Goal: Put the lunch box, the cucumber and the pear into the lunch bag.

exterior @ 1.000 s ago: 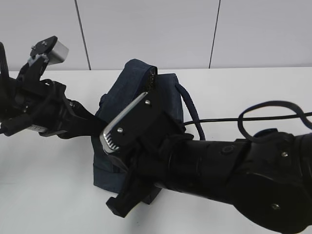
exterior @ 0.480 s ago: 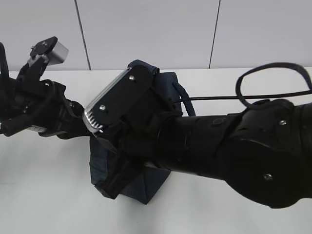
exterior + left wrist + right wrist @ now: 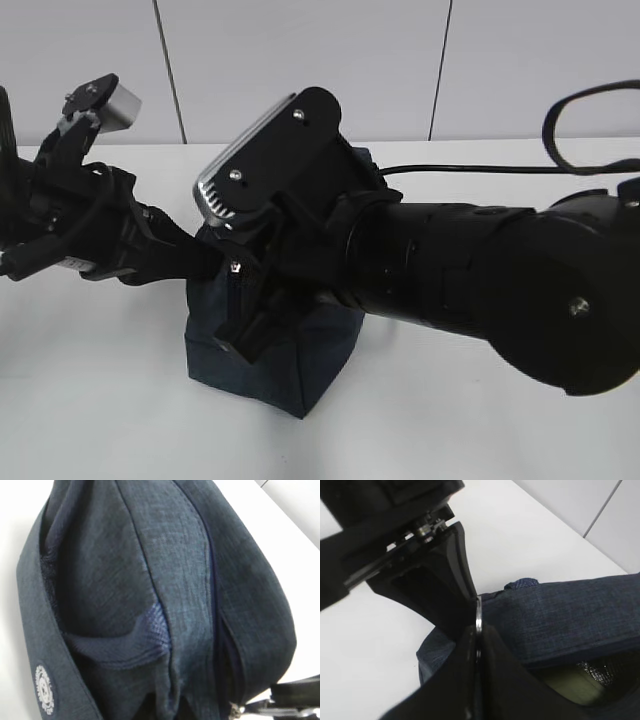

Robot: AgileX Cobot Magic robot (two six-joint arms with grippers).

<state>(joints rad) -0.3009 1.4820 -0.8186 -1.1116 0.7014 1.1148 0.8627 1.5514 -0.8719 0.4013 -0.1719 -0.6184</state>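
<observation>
Two arms crowd the bag [image 3: 275, 365], which stands on the white bench [image 3: 100, 400] in the middle of the exterior view. The right gripper [image 3: 477, 625] has its jaws pressed together on a thin silver ring [image 3: 478, 616], which I judge to be the zipper pull, at the bag's near upper edge. The left gripper [image 3: 205, 262] reaches against the bag's left side; its jaws are shut, and the fabric bunched close before the left wrist camera suggests it is steadying or gripping the cloth.

Through the gap under the bag's top flap, the right wrist view shows silvery lining and a pale green surface [image 3: 570, 687], probably the lunch box lid, so the box seems to be inside already. No cucumber or pear shows on the bench or elsewhere; they may be inside too, but that cannot be confirmed. The work in hand looks like zipper handling, likely near the end of the task.

One small round white emblem [image 3: 46, 689] sits on the bag's side panel in the left wrist view; its lettering is too small to read.
</observation>
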